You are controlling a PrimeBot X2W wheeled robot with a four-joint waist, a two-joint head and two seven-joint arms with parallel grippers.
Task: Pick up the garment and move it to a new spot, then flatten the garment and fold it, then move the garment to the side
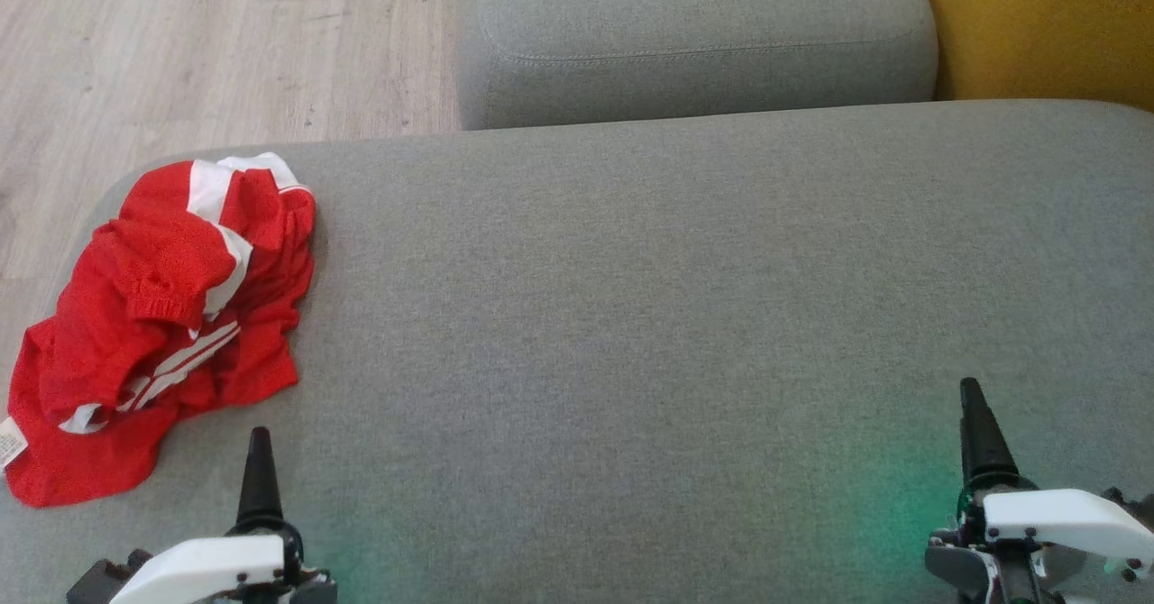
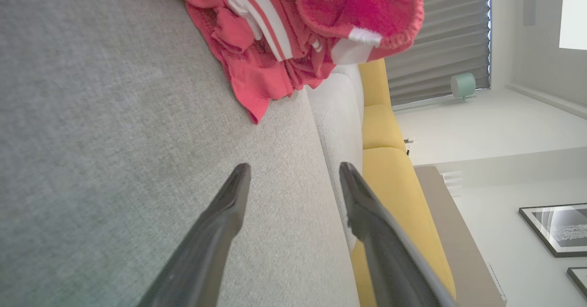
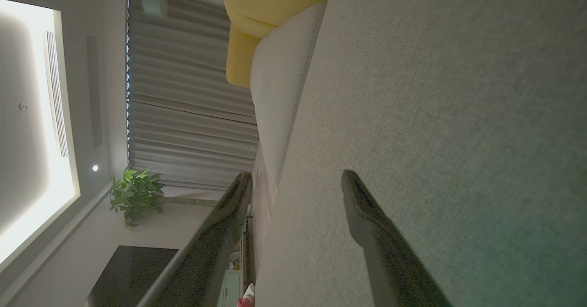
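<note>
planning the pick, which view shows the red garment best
The head view: nearly the whole crumpled garment lies left on the cushion. The left wrist view catches part of it, cut by the top edge. The right wrist view looks along the cushion toward the curtains.

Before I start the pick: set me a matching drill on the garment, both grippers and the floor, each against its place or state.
1 garment
2 left gripper
3 right gripper
4 floor

A pale wood
B open, garment just ahead
C crumpled, at the left end of the cushion
D open, over bare grey fabric

Pairs: 1-C, 2-B, 3-D, 4-A
</note>
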